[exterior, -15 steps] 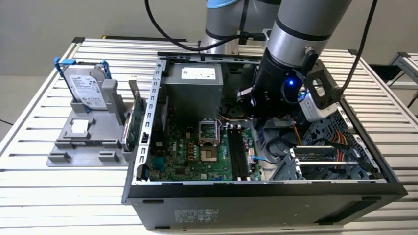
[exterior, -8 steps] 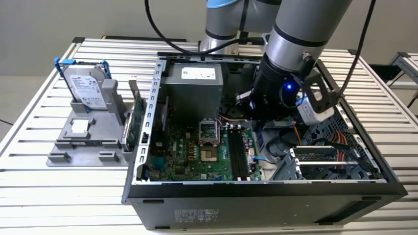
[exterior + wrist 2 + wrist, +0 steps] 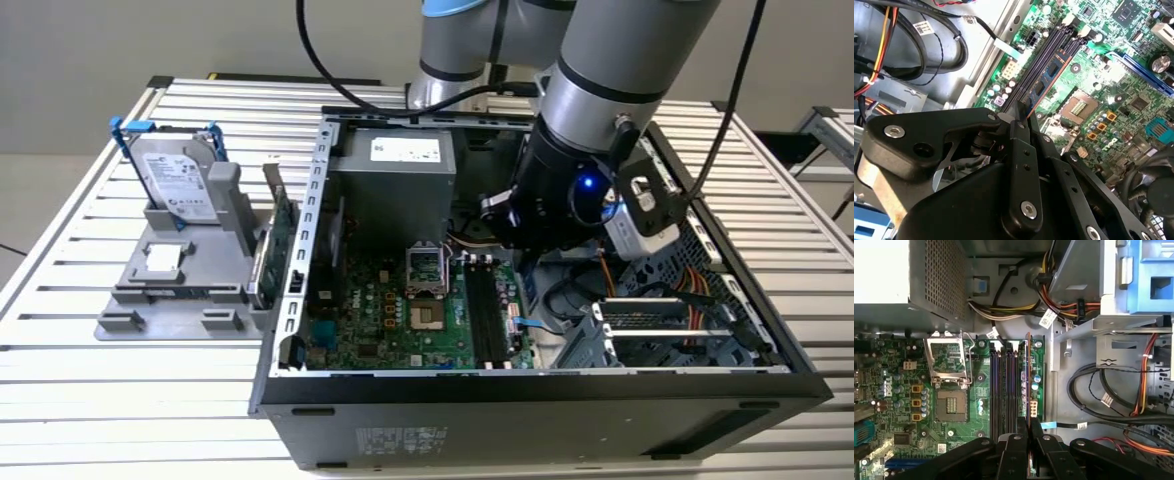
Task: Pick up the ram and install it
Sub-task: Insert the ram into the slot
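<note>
My gripper point(image 3: 1029, 427) reaches down inside the open computer case point(image 3: 534, 385), shut on the ram point(image 3: 1028, 375). In the first wrist view the ram is a thin dark stick seen edge-on. It stands parallel to the memory slots point(image 3: 1004, 390), off to the case's cable side. The second wrist view shows the ram point(image 3: 1046, 77) with its black chips running away from my gripper point(image 3: 1021, 117) along the dark slots point(image 3: 1041, 50). It does not sit in a slot. In the exterior view the arm's wrist point(image 3: 567, 200) hides the fingers above the board point(image 3: 483, 315).
Beside the slots are the open processor socket point(image 3: 949, 385) and the grey power supply point(image 3: 400, 180). Cable bundles point(image 3: 1114, 395) and a metal drive cage point(image 3: 667, 330) crowd the other side. Outside the case, a grey fixture point(image 3: 174, 290) holds a silver hard drive point(image 3: 180, 180) and a green card point(image 3: 274, 260).
</note>
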`<state>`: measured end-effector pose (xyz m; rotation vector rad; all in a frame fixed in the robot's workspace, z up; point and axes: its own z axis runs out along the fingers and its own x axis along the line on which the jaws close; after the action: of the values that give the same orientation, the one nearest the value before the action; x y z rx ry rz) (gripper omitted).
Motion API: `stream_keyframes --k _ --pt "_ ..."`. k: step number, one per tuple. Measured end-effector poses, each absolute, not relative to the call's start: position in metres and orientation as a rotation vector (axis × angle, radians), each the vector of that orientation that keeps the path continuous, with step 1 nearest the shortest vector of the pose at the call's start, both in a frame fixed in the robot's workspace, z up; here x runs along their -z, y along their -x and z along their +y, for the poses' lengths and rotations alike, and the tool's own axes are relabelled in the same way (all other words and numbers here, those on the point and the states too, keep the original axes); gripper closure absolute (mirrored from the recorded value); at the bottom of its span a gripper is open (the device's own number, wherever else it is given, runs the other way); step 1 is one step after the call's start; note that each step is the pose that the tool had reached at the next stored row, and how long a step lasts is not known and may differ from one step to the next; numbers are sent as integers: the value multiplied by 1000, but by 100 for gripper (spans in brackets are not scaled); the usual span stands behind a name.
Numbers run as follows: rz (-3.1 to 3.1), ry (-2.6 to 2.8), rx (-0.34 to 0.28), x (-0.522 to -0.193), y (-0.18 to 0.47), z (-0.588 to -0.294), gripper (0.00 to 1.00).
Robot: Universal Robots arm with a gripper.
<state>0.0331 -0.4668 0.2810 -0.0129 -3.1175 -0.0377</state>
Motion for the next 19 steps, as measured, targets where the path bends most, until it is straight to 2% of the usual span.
stream_keyframes --k 19 --pt "-3116 13 38 -265 -33 -467 100"
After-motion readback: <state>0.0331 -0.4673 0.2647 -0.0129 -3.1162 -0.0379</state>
